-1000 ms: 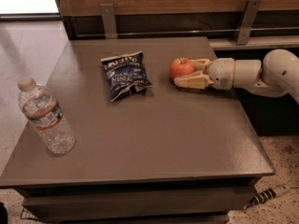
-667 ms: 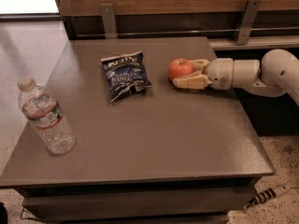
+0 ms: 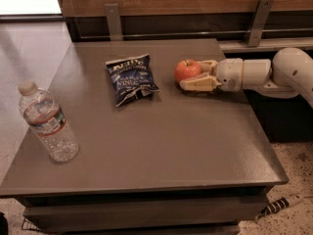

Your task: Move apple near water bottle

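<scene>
The red-orange apple (image 3: 186,69) sits on the table at the back right, to the right of the chip bag. My gripper (image 3: 192,75) reaches in from the right, with one tan finger (image 3: 198,84) in front of the apple and the other behind it, closed against its sides. The apple rests on the tabletop. The water bottle (image 3: 47,122), clear with a white cap and a label band, stands upright near the table's front left, far from the apple.
A dark blue chip bag (image 3: 131,78) lies between the apple and the bottle's side of the brown table (image 3: 161,146). A wooden wall with metal brackets (image 3: 114,21) runs behind the table. A cable end (image 3: 281,204) lies on the floor at the lower right.
</scene>
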Motion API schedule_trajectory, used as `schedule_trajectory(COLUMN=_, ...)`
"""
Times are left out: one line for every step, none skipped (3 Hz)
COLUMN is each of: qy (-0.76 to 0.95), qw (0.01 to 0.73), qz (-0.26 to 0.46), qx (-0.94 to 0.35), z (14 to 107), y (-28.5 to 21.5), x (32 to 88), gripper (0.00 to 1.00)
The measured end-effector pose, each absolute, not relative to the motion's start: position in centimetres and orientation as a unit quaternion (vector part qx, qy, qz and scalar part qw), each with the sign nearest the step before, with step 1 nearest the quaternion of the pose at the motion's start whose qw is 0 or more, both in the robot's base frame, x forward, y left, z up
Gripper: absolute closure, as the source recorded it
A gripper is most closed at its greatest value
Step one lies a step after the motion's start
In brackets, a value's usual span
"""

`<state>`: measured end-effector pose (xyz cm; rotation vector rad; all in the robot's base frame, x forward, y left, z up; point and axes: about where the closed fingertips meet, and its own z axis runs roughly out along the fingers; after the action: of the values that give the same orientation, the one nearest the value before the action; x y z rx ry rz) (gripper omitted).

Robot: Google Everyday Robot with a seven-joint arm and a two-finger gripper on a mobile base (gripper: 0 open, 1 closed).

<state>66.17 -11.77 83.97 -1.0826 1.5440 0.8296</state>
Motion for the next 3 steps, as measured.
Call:
schedule_trajectory(qy=0.651, qw=0.512, qz=0.326, qx=-0.456, z=86.4, y=-11.9, x=64.4, gripper=1.0)
schedule_trajectory(qy=0.637, qw=0.511, qz=0.329, qx=-0.475, z=89.0, y=-10.6, x=61.0, gripper=1.0)
schedule_trajectory(qy=0.617, qw=0.512, qz=0.331, qx=-0.498, z=91.3, y=-8.5, x=57.1, gripper=1.0)
